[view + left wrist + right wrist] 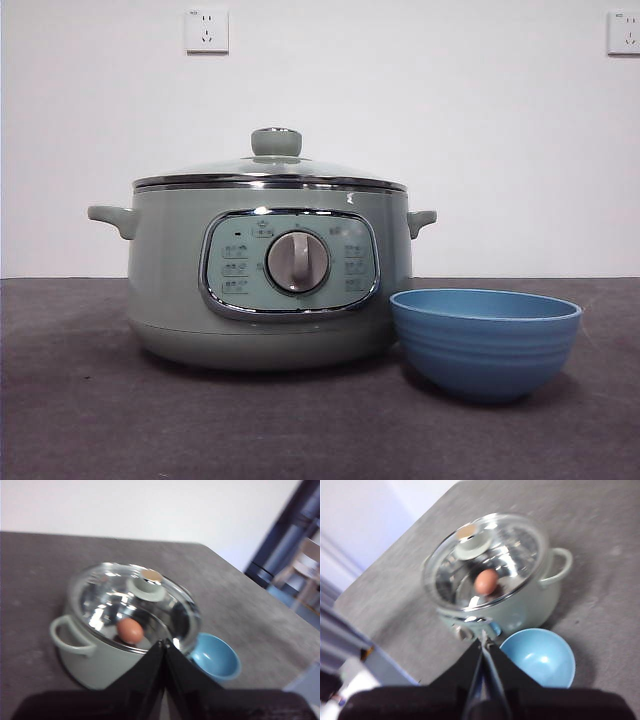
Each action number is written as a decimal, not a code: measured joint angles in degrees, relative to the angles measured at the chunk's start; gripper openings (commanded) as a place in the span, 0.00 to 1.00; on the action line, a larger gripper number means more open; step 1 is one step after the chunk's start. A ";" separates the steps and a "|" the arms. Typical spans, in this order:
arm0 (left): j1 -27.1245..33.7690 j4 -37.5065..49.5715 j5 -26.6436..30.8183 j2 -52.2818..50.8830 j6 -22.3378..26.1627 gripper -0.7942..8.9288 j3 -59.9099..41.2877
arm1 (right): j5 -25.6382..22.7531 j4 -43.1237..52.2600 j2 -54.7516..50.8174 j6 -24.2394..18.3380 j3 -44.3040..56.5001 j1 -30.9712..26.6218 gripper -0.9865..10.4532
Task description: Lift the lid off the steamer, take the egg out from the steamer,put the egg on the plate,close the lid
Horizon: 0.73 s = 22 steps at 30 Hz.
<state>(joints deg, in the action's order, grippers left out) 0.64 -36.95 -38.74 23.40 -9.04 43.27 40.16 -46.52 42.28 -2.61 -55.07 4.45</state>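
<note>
Nothing begun: the domed clear glass lid sits on the round sage-green steamer, brown egg inside, blue ridged plate just beside. My left gripper and right gripper hang above, jaws pressed together; one must spread for the knob.

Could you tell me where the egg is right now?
Both wrist views show the egg inside the steamer, under the closed glass lid.

White wall with two sockets; dark grey table.
</note>
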 measured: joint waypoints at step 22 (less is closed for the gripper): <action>-3.19 -4.50 -3.04 4.00 3.54 0.60 2.10 | -2.86 -3.17 3.52 -2.19 -2.23 8.35 0.53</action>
<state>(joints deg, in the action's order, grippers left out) -2.55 -41.45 -41.78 27.40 -5.50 45.36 37.30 -49.69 45.80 -4.80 -57.30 12.80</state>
